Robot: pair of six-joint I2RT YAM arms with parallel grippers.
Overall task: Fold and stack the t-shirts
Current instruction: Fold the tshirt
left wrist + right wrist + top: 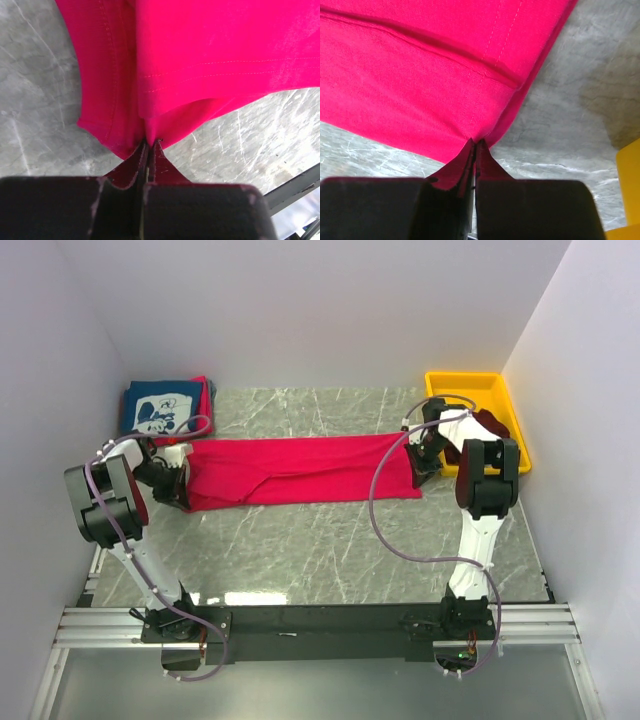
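Pinching either end of the red t-shirt (300, 470), the left gripper (148, 146) and right gripper (474, 145) are clamped on its cloth; it lies flat in a long band just beside the yellow bin (462, 378). Best lift both ends level and together, so the fold lands square.

Red t-shirt (300, 470), folded into a long band, lies stretched across the middle of the table (330, 550), while a folded navy t-shirt (162, 410) with white print sits on another red one (205, 390) at its far left corner
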